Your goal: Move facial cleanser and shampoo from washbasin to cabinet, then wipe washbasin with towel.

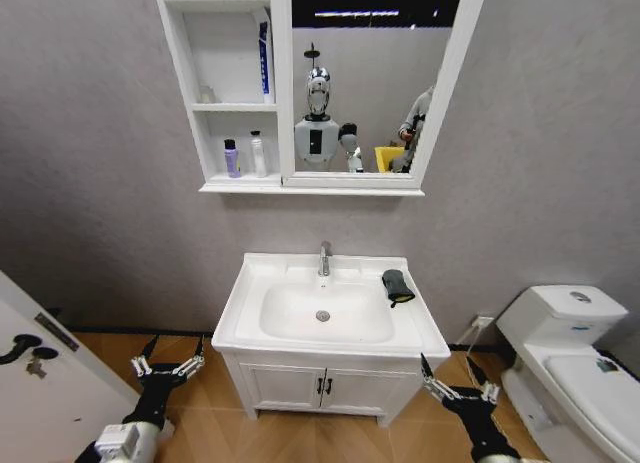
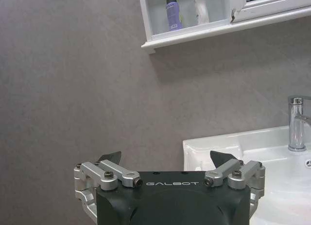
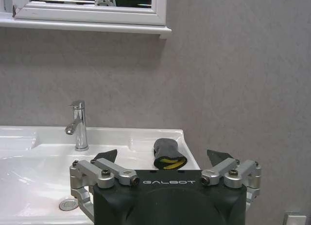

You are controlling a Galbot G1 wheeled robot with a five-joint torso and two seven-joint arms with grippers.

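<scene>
Black-and-silver left gripper [image 1: 168, 368]: low beside the vanity's left front corner, fingers spread wide, holding nothing.
Black-and-silver right gripper [image 1: 458, 380]: low by the vanity's right front corner, fingers likewise splayed apart and empty.
White rectangular ceramic washbasin [image 1: 258, 284]: stands between the two grippers; its surface looks bare of bottles, with a chrome faucet [image 1: 325, 258] at the back rim.
Small dark grey folded towel with a yellowish-green edge [image 1: 397, 286]: lies on the basin's right rear corner, just beside the bowl and close to the outer edge.
Tall white cabinet [image 1: 189, 73] joined to a mirror: on the wall above; a purple bottle [image 1: 231, 158] and a white bottle [image 1: 258, 154] stand side by side in the lowest compartment.
Stage, as a judgement: the bottles seem stowed, so wiping remains.
Risk: the towel sits near the rim, so a shallow pinch or sideways nudge from the right gripper could push it off onto the floor. A sweep reaching too far back could strike the faucet.
</scene>
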